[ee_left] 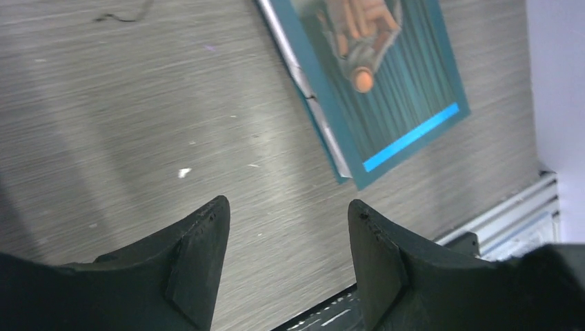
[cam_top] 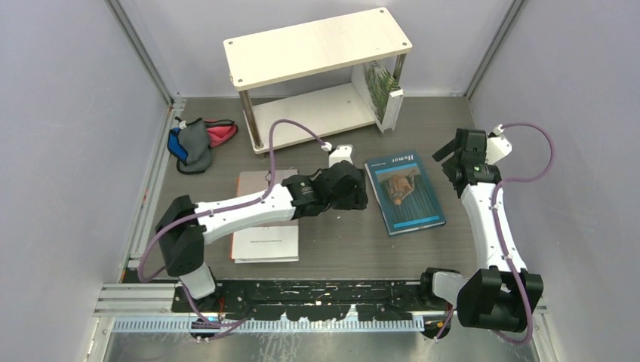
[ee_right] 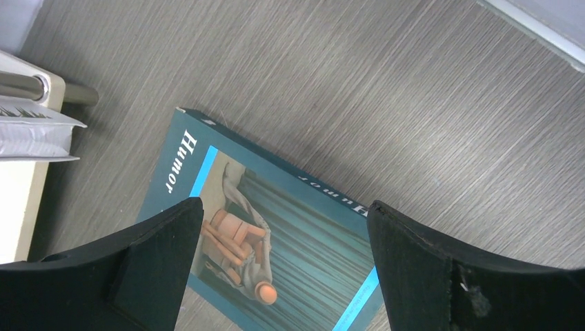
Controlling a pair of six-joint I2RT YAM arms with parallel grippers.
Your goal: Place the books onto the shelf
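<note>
Black-fingered, the left gripper [ee_left: 286, 207] hangs half open and empty near the left side of the teal Humor book [cam_top: 404, 192]. We see the right gripper [ee_right: 284, 207] spread wide above it, holding nothing. It lies flat, right of the centre of the table [cam_top: 347, 241], with its long axis running from the far edge to the near edge and its title at the far end.

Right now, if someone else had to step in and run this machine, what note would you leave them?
Left jaws: open, empty, just left of the teal Humor book.
Right jaws: open, empty, to that book's right.
Done: one plant-cover book stands on the lower board of the shelf, at its right end.
Left to do: the teal book, flat on the table, and a pile of books under the left arm; count unclear.
Ignore the cloth bundle.
</note>
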